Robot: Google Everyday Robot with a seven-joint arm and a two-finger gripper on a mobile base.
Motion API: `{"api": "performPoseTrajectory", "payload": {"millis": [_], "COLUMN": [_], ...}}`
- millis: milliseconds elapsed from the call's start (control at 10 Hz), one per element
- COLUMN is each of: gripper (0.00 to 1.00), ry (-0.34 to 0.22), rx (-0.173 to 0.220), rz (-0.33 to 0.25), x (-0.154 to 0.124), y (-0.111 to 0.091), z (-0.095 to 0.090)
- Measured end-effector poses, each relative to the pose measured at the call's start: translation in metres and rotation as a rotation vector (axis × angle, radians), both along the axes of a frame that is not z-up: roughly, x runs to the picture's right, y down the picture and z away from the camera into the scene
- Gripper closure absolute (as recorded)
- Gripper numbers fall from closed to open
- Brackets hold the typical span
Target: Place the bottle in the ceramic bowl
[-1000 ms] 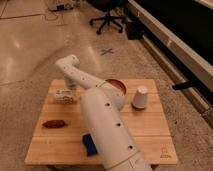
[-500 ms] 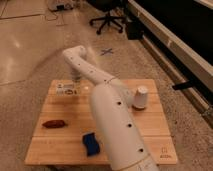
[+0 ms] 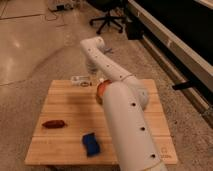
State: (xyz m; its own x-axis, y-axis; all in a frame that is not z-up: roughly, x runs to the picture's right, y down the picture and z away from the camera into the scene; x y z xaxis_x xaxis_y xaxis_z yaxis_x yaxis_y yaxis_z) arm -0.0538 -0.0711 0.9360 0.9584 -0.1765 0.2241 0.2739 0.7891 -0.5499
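Observation:
The small clear bottle (image 3: 79, 79) with a white label hangs level over the far left part of the wooden table (image 3: 65, 107). My gripper (image 3: 90, 78) is at its right end and shut on it, below the bent white arm. The ceramic bowl (image 3: 101, 89) shows only as an orange-red sliver just right of the gripper. The arm hides the remainder of the bowl.
A dark red oblong item (image 3: 53, 124) lies at the table's left. A blue block (image 3: 90, 143) lies near the front edge. A white cup (image 3: 144, 97) peeks out behind the arm on the right. An office chair (image 3: 107, 20) stands on the floor beyond.
The gripper and the bottle have moved up and to the right, from the left part of the table toward the bowl. The red item and the blue block have not moved.

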Motion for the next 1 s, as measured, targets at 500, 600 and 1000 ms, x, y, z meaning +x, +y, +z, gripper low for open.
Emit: {"api": "performPoseTrajectory", "payload": {"millis": [500, 600, 1000], "gripper": [0.68, 0.57, 0.21], "ry": [0.052, 0.060, 0.086], "rx": [-0.036, -0.040, -0.047], "rz": [0.050, 0.060, 0.067], "x": [0.074, 0.088, 0.133], "y": [0.013, 0.014, 0.012], "z": [0.032, 0.035, 0.038]}}
